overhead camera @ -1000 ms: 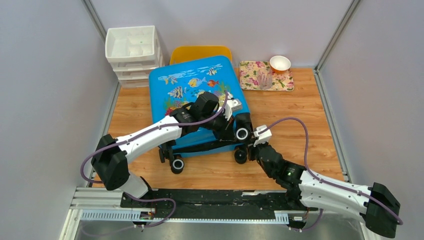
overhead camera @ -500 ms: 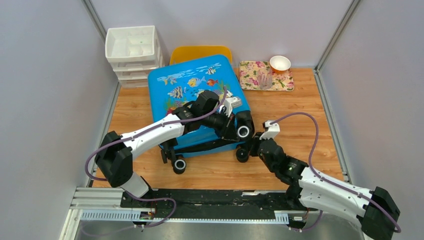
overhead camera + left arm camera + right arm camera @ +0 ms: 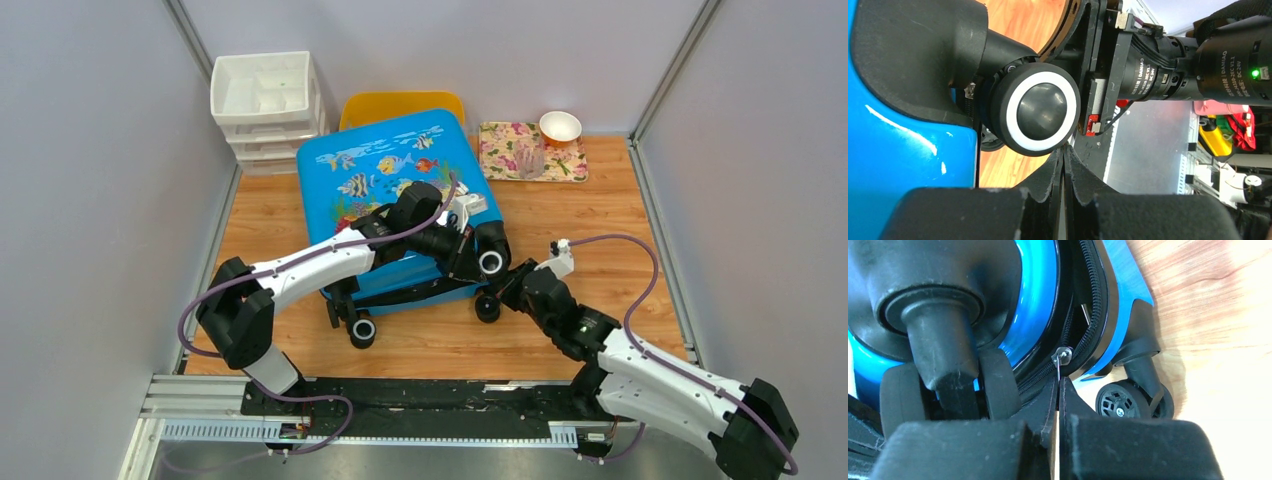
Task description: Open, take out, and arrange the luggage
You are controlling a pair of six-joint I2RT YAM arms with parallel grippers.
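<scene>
Luggage [image 3: 380, 165] lies flat mid-table [image 3: 600, 220], wheels toward the near edge, lid down, zipper [image 3: 1093, 315] part-run at the near right corner.

Handling, as judged:
- The shell is hard and glossy: stiff, and likely too slick and broad for these fingers.
- Bulky, and it may skid on the wood when the zipper is tugged.
- Better holds are the zipper pull [image 3: 1063, 356], the black trim and the wheel posts.

Right gripper [image 3: 1058, 383] sits at that corner, fingers pinching the metal zipper pull. Left gripper [image 3: 1064, 161] reaches over the lid, its tips just below the white-ringed wheel [image 3: 1037, 111]. Its fingers are pressed nearly together, with nothing seen between them.

Against a second ago:
- The right wrist has turned, its cable arching farther right.
- The left elbow has come right.
- The near right wheels have shifted slightly right.

Far of the luggage stand a yellow tub [image 3: 400, 103], white drawers [image 3: 265, 95] to the left and a floral tray [image 3: 500, 150] to the right.
</scene>
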